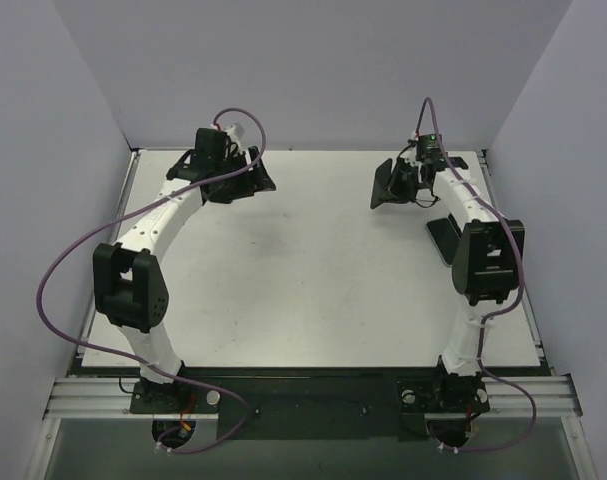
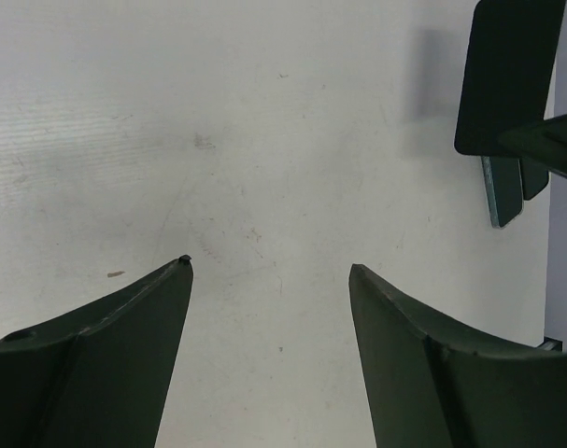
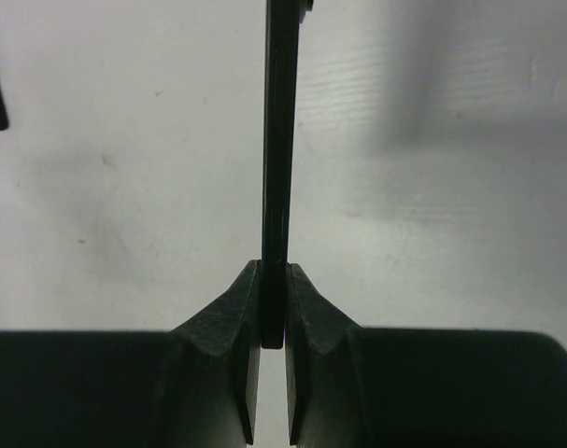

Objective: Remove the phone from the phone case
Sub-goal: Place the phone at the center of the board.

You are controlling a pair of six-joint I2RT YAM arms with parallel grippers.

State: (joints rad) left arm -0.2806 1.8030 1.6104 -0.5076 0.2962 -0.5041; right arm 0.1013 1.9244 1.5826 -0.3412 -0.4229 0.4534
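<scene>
My right gripper (image 1: 401,187) (image 3: 274,271) is shut on the lower edge of a thin matt black slab (image 1: 383,185) (image 3: 280,112) (image 2: 507,75), held upright above the table at the back right. It looks like the phone case; I cannot tell whether anything is inside it. A second dark slab with a pale teal rim (image 1: 443,240) (image 2: 503,191), seemingly the phone, lies flat on the table under my right forearm. My left gripper (image 1: 266,183) (image 2: 269,266) hangs open at the back left, with only bare table between its fingers, well apart from both slabs.
The white table (image 1: 303,280) is boxed in by grey walls at the left, back and right. A metal rail (image 1: 303,395) with both arm bases runs along the near edge. Purple cables (image 1: 63,260) loop beside each arm.
</scene>
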